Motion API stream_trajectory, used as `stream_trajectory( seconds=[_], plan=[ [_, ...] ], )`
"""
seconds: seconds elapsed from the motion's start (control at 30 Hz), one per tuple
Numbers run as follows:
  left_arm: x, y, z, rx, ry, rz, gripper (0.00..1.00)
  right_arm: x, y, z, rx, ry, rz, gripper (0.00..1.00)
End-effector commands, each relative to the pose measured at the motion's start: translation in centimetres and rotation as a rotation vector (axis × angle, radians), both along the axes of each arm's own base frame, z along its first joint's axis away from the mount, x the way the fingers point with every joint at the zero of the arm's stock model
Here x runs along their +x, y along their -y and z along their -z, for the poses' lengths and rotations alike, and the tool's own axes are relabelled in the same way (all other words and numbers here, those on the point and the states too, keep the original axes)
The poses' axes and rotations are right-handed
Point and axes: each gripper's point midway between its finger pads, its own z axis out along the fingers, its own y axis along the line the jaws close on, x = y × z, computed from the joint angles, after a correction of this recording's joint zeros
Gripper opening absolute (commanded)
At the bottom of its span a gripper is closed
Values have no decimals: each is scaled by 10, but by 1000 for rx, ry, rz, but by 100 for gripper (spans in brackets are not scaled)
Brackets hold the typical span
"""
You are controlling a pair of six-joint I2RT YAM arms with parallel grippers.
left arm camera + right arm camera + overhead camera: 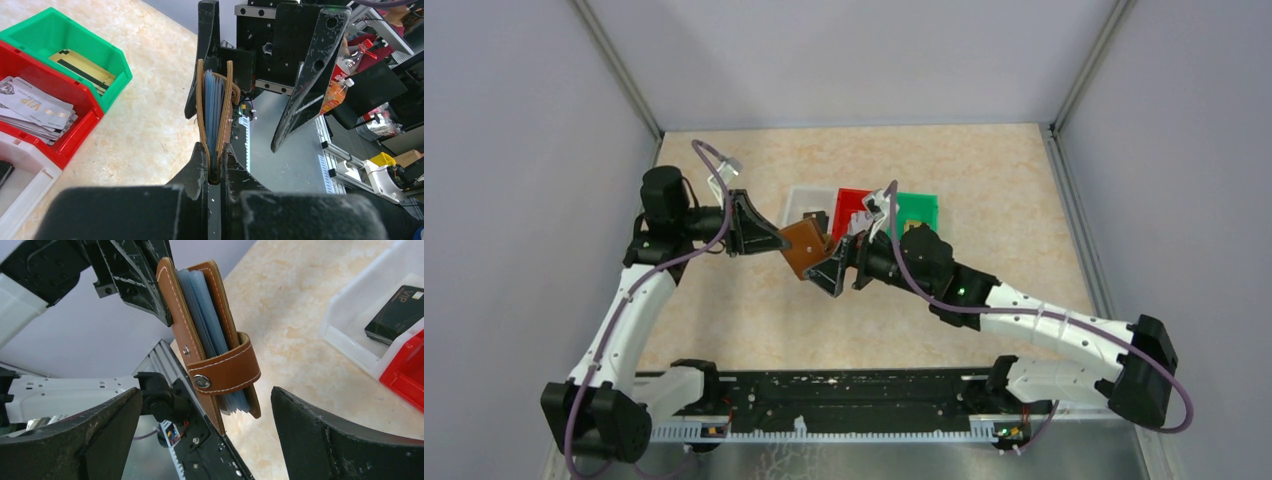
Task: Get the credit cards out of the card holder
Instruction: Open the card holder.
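The brown card holder (805,247) hangs above the table between both arms. My left gripper (215,161) is shut on its folded spine, seen edge-on in the left wrist view with pale blue sleeves showing inside. The holder (210,335) has its snap tab (226,371) undone. My right gripper (207,396) is open wide, its fingers either side of the holder's free end without touching it. Credit cards lie in the bins: a gold one (82,70), silvery ones (35,107) and a black one (397,315). No card shows inside the sleeves.
Three bins stand side by side behind the holder: white (801,197), red (852,203) and green (921,211). Grey walls enclose the table on three sides. A black rail (844,400) runs along the near edge between the arm bases.
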Motion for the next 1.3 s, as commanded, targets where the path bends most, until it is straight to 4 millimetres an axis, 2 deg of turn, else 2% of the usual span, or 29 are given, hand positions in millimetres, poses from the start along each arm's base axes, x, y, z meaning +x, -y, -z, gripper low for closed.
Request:
stream_trajectory(
  seconds=[0.0,0.07,0.17,0.3,0.5,0.6,0.87,1.1,1.27],
  plan=[
    [13,3,3,-7,42,7,0,1,-15,-17,25,23,-49,99],
    [25,2,7,22,68,-8,0,2,-18,-10,15,2,-45,99],
    [31,2,12,42,47,-3,0,3,-20,2,-24,-41,-43,99],
    [31,4,7,18,34,-8,0,-1,-15,-6,14,-31,-43,99],
    [8,4,-1,-17,41,20,0,-9,-7,-6,39,11,-51,99],
    [5,4,-4,-18,77,28,0,-12,2,-8,68,36,-41,99],
    [-5,3,-11,-20,67,50,0,-26,27,-34,206,136,-38,99],
    [-29,0,-26,-39,54,114,0,-19,22,-30,191,162,-22,99],
    [-37,-1,-39,-48,29,122,0,-9,8,-20,172,167,-17,98]
  ],
)
